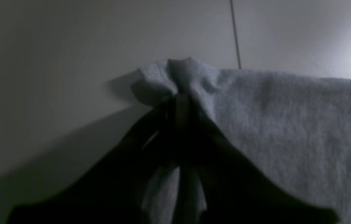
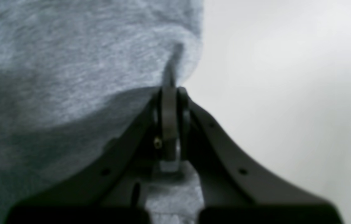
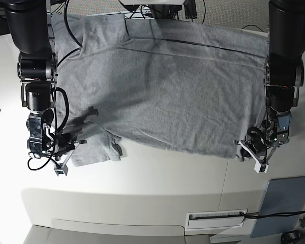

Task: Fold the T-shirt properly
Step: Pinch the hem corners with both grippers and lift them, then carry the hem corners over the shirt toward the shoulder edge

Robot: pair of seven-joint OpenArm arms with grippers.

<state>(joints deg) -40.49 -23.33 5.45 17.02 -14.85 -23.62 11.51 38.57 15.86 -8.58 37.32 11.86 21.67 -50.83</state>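
Observation:
The light grey T-shirt (image 3: pixel 168 86) lies spread wide over the white table (image 3: pixel 157 178), a side edge toward me. On the base view's right, my left gripper (image 3: pixel 244 148) is shut on the shirt's lower corner. The left wrist view shows that gripper (image 1: pixel 180 99) with bunched cloth (image 1: pixel 287 124) puckering at its dark tips. My right gripper (image 3: pixel 77 145), on the base view's left, is shut on the sleeve-side edge. Seen from the right wrist, the gripper (image 2: pixel 170 88) pinches a crease of fabric (image 2: pixel 69 68). No lettering shows.
A flat blue-grey panel (image 3: pixel 282 206) lies at the table's front right corner, beside a white slotted strip (image 3: pixel 216 217). A table seam (image 3: pixel 224 178) runs forward below the shirt's right corner. Black cables (image 3: pixel 66 30) trail at the back left.

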